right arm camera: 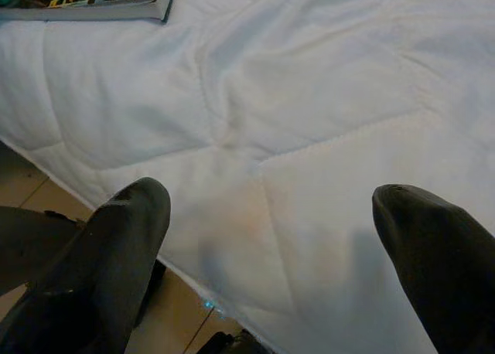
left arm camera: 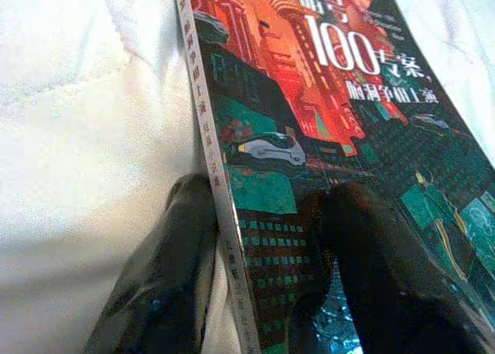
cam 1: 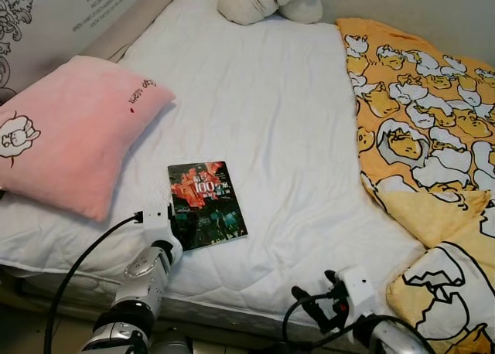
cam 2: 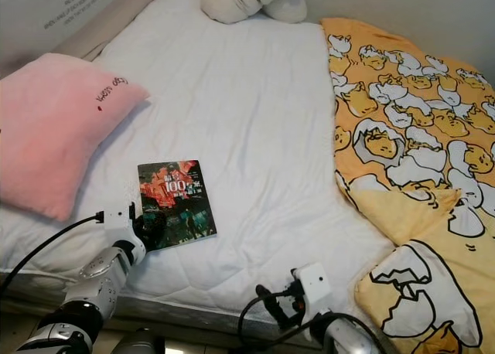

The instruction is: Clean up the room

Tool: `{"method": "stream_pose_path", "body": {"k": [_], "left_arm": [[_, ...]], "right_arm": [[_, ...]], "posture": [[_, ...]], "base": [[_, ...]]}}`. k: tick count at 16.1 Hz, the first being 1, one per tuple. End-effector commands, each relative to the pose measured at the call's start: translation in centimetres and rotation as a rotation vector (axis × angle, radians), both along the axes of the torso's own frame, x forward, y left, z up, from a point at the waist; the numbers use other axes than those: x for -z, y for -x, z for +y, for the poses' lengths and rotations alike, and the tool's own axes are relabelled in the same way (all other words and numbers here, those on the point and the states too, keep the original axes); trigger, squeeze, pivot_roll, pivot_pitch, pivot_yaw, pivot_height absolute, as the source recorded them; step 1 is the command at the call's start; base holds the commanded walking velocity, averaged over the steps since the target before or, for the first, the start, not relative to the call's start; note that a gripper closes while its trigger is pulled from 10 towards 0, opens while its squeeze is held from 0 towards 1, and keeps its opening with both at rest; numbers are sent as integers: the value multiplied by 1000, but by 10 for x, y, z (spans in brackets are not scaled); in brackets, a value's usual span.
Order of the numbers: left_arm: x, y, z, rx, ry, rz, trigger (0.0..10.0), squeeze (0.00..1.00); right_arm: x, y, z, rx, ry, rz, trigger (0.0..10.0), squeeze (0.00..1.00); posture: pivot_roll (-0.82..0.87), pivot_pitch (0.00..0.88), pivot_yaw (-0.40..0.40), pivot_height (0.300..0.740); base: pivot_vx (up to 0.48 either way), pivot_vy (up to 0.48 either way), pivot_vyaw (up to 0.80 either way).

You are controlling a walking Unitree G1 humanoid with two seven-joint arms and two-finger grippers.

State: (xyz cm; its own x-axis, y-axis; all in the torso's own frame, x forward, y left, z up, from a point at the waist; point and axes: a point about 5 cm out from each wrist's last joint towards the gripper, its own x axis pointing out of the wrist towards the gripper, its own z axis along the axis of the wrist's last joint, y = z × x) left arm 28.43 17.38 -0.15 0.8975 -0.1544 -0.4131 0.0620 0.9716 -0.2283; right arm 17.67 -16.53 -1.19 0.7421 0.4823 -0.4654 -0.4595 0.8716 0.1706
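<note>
On the white quilted bed [cam 1: 294, 137] there is one paperback book with a red and teal city cover [cam 1: 207, 205]. There is one pink plush square pillow [cam 1: 66, 130] at the left. One orange blanket printed with yellow and white egg figures [cam 1: 425, 153] lies at the right. One cream rolled bundle of soft cloth [cam 1: 267, 0] lies at the head. Two silver robot arms are seen.

Book [cam 1: 206, 204] lying on bed [cam 1: 278, 122] near front edge, pillow [cam 1: 66, 130] sitting left, blanket [cam 1: 421, 130] lying right.
</note>
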Motion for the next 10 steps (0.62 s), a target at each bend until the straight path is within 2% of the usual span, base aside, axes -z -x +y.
{"method": "stream_pose_path", "body": {"k": [1,3,4,5,7,8,10], "left_arm": [[6,5,-23,130,-46,12,0,0],[-4,-1,-26,173,-164,-90,0,0],[-4,-3,-30,193,-168,-86,0,0],[-4,-4,-35,205,-155,-78,0,0],[-14,-15,-48,212,-80,-100,0,0],[-24,-23,-52,217,-48,-142,0,0],[-42,-32,-54,240,-27,-236,0,0]], "right_arm": [[2,0,-12,40,27,16,10000,0],[2,-7,-10,49,27,4,10000,0],[2,-12,-9,54,24,-2,10000,0],[1,-17,-7,57,23,-12,10000,0],[-4,-39,-5,86,15,-58,10000,0],[-13,-57,-6,134,0,-96,10000,0],[-31,-78,-9,210,-33,-166,10000,0]], "posture": [[59,56,-177,728],[68,29,-172,728],[75,11,-170,728],[84,0,-161,728],[90,0,-136,728],[90,0,-119,728],[89,0,-92,728]], "base": [[0,0,0],[0,0,0],[0,0,0],[0,0,0],[0,0,0],[0,0,0],[0,0,0]]}}
